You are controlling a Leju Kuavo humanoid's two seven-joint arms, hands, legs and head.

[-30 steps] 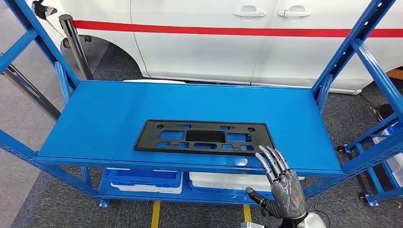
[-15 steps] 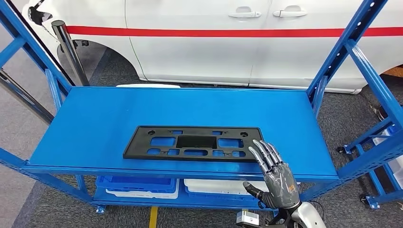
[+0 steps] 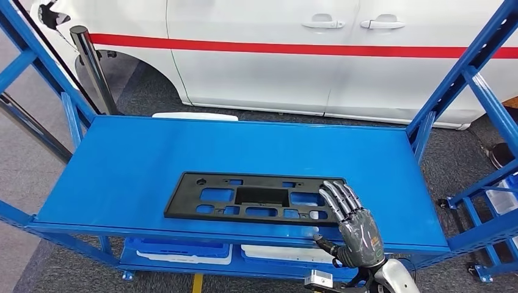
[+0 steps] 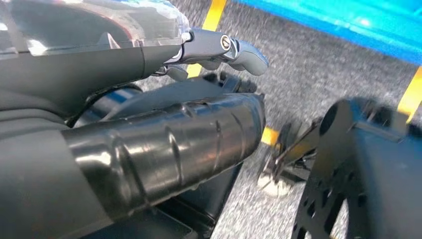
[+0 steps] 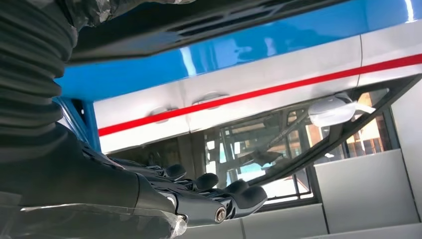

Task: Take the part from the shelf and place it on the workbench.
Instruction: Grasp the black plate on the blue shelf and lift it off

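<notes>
right hand (image 3: 354, 227) spread, holding nothing, fingertips over part (image 3: 256, 198) right end | shelf (image 3: 122, 159) front edge near

A white car (image 3: 317, 55) with a red stripe (image 3: 305, 47) stands behind; bins (image 3: 177, 251) sit below

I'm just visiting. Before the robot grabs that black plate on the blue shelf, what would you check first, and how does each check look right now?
1. Black part lies flat on the blue shelf: ok.
2. Nothing rests on the part besides the robot's fingers: ok.
3. Right hand is at the part's right end, fingers spread above it: ok.
4. Hand already grips the part: not ok, holds nothing yet.
5. Fingers touch the part: cannot tell.
6. Left hand is free: ok.
</notes>
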